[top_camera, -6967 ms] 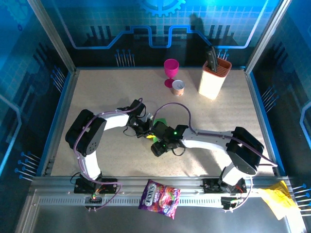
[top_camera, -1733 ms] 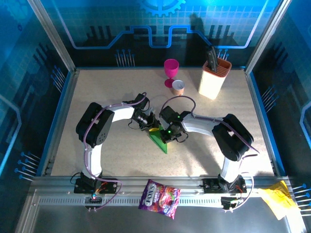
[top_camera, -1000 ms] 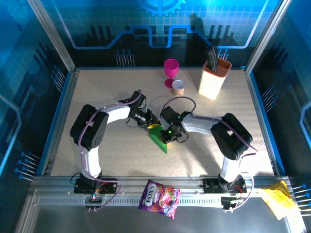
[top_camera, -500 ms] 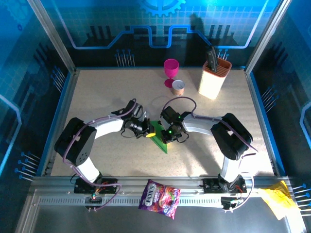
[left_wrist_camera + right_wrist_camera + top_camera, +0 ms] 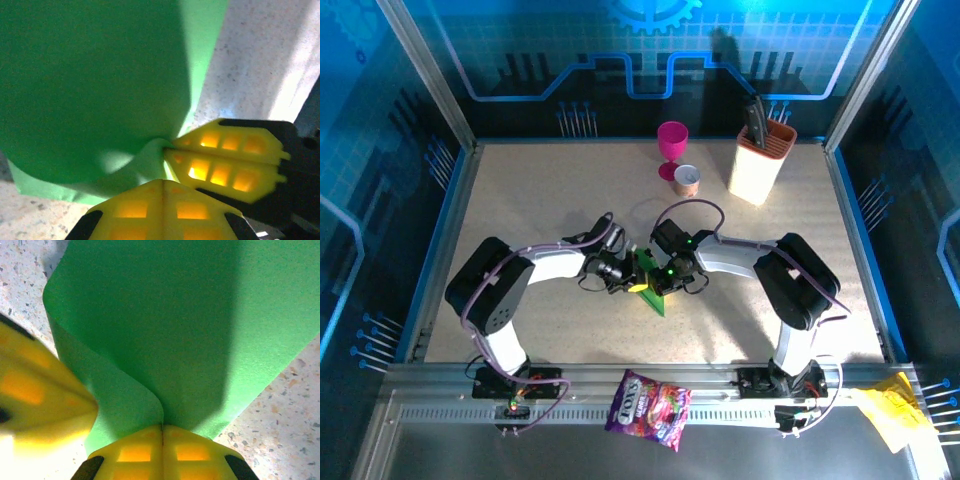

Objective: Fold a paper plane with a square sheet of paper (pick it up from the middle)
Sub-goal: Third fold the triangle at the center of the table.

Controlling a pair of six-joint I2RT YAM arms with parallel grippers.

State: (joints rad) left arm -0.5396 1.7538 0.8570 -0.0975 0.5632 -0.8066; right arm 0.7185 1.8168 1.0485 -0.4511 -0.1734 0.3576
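The left end effector (image 5: 162,182) and right end effector (image 5: 162,427) are clamped shut side by side, but only the right one pinches the thin bright green paper sheet (image 5: 165,315) — it spreads ahead of both.

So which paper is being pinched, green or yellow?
The green sheet in the middle: only the right end effector is shut on it. The crumpled yellow paper lies apart at the near right corner.
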